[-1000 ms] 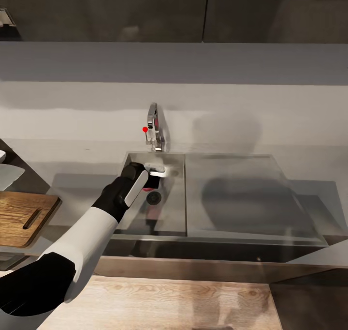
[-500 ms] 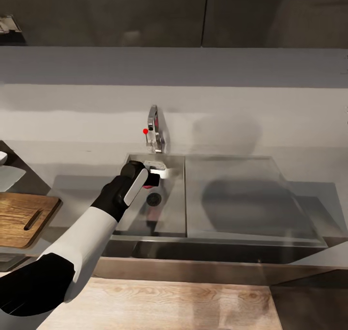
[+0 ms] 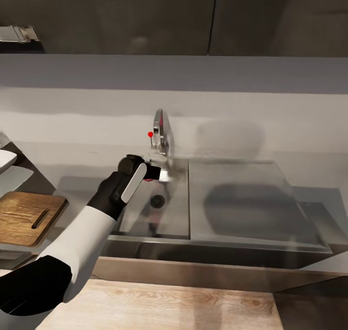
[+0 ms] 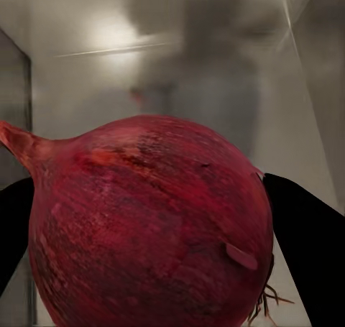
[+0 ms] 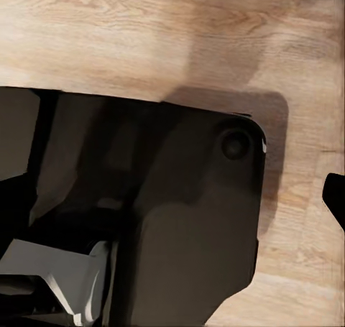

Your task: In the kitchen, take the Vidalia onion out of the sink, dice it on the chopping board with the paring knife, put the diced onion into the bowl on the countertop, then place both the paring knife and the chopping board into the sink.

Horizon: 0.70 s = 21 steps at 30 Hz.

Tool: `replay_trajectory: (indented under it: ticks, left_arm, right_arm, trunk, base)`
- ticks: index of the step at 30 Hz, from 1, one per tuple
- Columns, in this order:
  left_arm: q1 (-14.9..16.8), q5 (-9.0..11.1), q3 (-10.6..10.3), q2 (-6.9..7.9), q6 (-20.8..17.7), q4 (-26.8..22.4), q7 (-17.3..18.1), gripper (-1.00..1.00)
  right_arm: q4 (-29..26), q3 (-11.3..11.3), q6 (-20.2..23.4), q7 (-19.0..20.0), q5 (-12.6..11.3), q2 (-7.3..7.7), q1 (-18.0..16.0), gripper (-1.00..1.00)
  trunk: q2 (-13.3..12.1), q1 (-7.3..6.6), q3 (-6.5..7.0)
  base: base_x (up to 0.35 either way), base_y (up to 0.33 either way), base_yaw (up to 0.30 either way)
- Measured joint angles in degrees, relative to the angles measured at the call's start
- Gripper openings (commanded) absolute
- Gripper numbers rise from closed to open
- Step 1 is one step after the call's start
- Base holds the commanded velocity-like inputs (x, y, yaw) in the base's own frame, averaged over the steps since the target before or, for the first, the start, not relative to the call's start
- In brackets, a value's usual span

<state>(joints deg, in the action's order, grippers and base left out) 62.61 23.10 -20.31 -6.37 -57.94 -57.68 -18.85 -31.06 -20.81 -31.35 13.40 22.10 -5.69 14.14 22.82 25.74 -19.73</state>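
Note:
The dark red Vidalia onion [image 4: 151,226] sits between two dark fingers [image 4: 305,259] in the left wrist view, with its pointed tip out to one side. In the head view my left gripper [image 3: 155,172] is shut on the onion [image 3: 152,176], just under the chrome tap [image 3: 162,129] and above the sink basin [image 3: 171,214]. The brown chopping board [image 3: 29,216] lies on the countertop [image 3: 82,187] at the far left. My right gripper [image 5: 176,197] hangs open over the floor. The paring knife is out of view.
The flat steel drainboard [image 3: 251,202] lies right of the basin. A white object [image 3: 6,159], cropped by the left edge, stands behind the board. Dark wall cabinets [image 3: 145,15] hang above. Pale wood floor [image 5: 165,25] and my dark base [image 5: 180,233] are below.
The camera has shifted a little, moving the whole scene. My left gripper has lifted the onion slightly higher above the basin's drain, closer to the tap.

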Motion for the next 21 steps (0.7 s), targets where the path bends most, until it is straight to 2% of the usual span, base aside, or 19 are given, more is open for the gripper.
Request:
replay_trajectory:
  ticks: [7,21]
  left_arm:
    - [0.0,0.02,0.01,0.8,-0.11,-2.96,0.0,-1.0]
    - [0.0,0.24,-0.14,0.67,-0.19,-4.49,0.0,-1.0]
  right_arm:
    - [-0.55,0.01,-0.15,0.0,0.01,0.77,0.0,1.0]
    - [-1.63,0.02,-2.86,-0.03,0.1,1.65,0.0,1.0]
  trunk:
    - [0.0,0.0,0.62]
    - [0.0,0.0,1.82]
  base:
    - [0.0,0.0,0.123]
    - [0.0,0.0,0.144]
